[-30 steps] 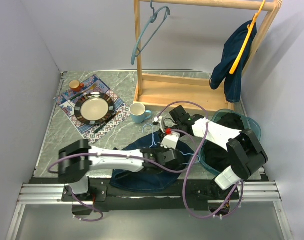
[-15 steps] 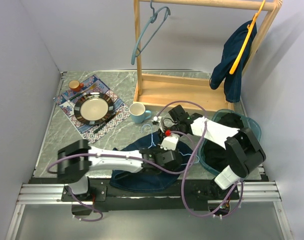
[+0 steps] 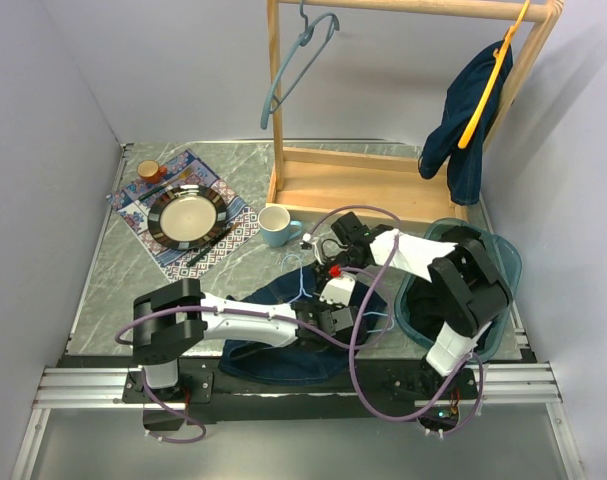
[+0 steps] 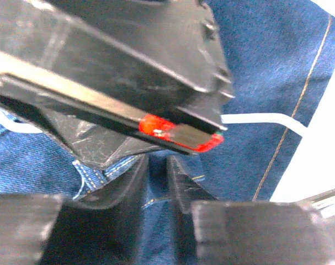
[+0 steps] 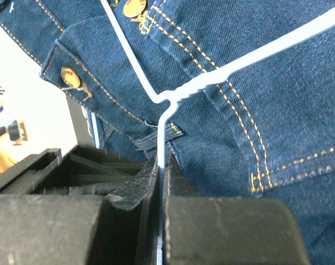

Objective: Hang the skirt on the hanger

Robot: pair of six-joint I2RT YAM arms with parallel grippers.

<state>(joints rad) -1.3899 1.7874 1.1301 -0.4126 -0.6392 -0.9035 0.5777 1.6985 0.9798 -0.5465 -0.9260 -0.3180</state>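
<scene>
No words, brands, numbers or signs can be read in any of the views. The brass buttons [image 5: 71, 77] on the skirt [image 5: 277, 83] are too small and blurred to show any lettering. The red patch [image 4: 156, 126] on the black gripper part above the cloth also shows no legible mark.

Skirt [image 5: 283, 72] is showing dark blue denim with gold stitching; hanger [image 5: 166, 100] is showing white; counter [image 3: 123, 280] grey-green marbled; mug [image 3: 273, 227] light blue.
</scene>
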